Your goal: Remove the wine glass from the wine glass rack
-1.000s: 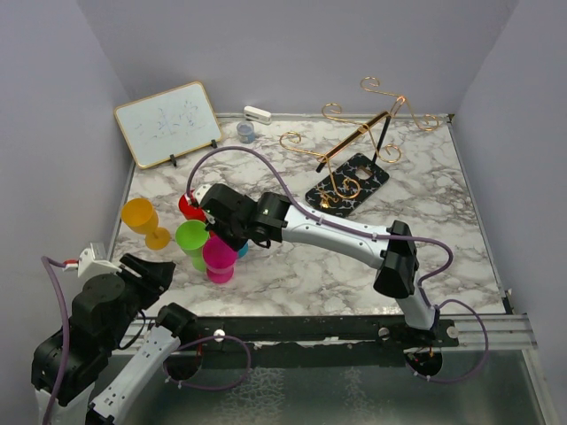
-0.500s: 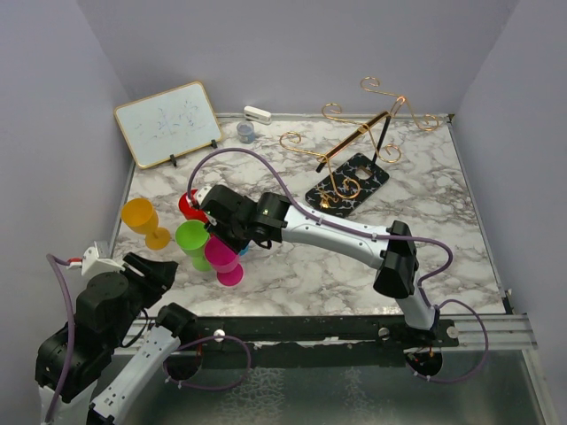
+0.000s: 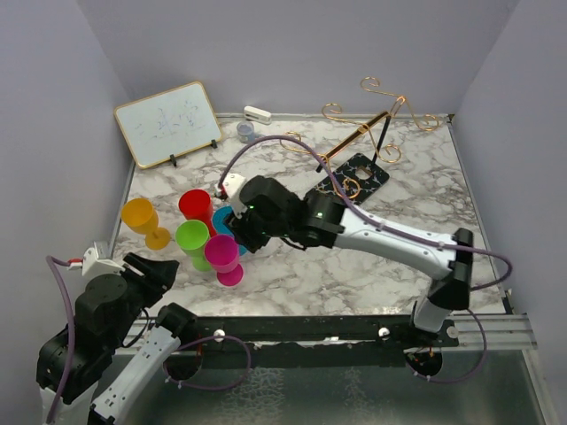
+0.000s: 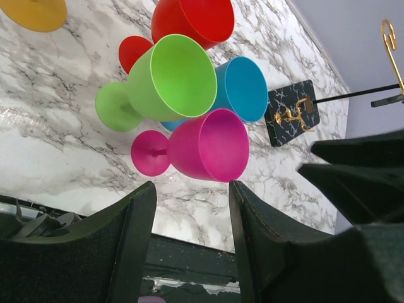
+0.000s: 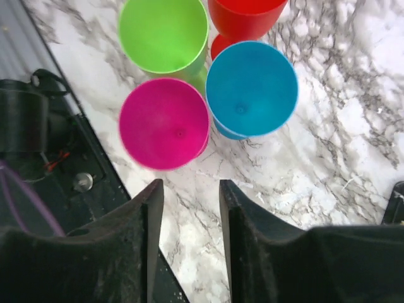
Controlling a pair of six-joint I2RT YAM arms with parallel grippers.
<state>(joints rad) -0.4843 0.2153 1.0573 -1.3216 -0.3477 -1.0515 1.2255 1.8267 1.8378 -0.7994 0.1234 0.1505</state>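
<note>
The magenta wine glass [image 3: 221, 254] stands upright on the marble table, in a tight cluster with a green [image 3: 191, 239], a blue [image 3: 227, 220] and a red glass [image 3: 195, 204]. My right gripper [image 3: 245, 237] hovers open just right of the magenta glass and touches nothing; from the right wrist the magenta bowl [image 5: 164, 123] lies beyond the fingertips of that gripper [image 5: 189, 189]. The wine glass rack [image 3: 356, 142], gold wire on a black patterned base [image 3: 347, 182], stands at the back right with no glass on its arms. My left gripper [image 4: 192, 189] is open and empty at the near left.
An orange glass [image 3: 142, 218] stands apart near the left edge. A small whiteboard [image 3: 167, 123] leans at the back left, with a grey cup [image 3: 245, 132] and a white object [image 3: 258, 114] beside it. A dark rail [image 3: 337, 329] runs along the near edge.
My right gripper opened and let go of the magenta glass, then drew back to the right. The glass tipped briefly and now stands upright. The left arm has stayed put.
</note>
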